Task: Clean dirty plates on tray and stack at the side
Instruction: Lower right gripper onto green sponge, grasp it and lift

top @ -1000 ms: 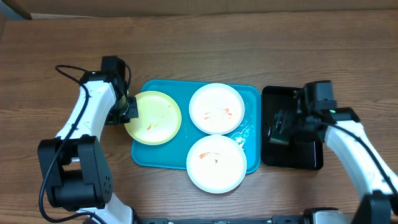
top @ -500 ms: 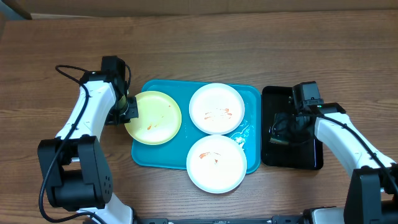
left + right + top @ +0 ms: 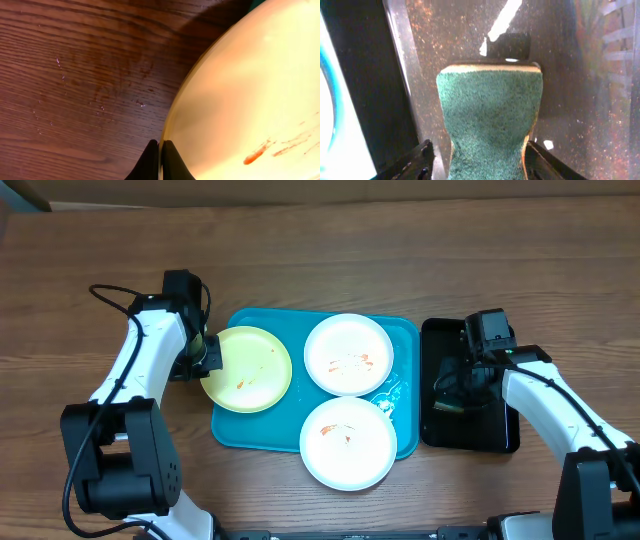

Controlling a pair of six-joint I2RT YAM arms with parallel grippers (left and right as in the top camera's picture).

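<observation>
The pale yellow-green plate [image 3: 250, 368] lies at the left end of the turquoise tray [image 3: 250, 430], overhanging its left rim. My left gripper [image 3: 205, 356] is shut on this plate's left rim. In the left wrist view both fingers [image 3: 161, 150] pinch the plate's edge [image 3: 250, 100], which has orange smears. Two white plates with orange-red smears lie on the tray, one at the back [image 3: 348, 355] and one at the front [image 3: 348, 442]. My right gripper [image 3: 477, 160] is open astride a green sponge [image 3: 490, 110], with a gap at its left finger.
A small black tray [image 3: 495, 435] stands right of the turquoise tray. The sponge [image 3: 447, 406] lies on it under my right arm. Water drops shine on the turquoise tray near its right rim [image 3: 392, 392]. Bare wooden table lies to the left and at the back.
My right wrist has come down a little over the black tray, and the sponge has stayed put. The left arm and the plates have not moved.
</observation>
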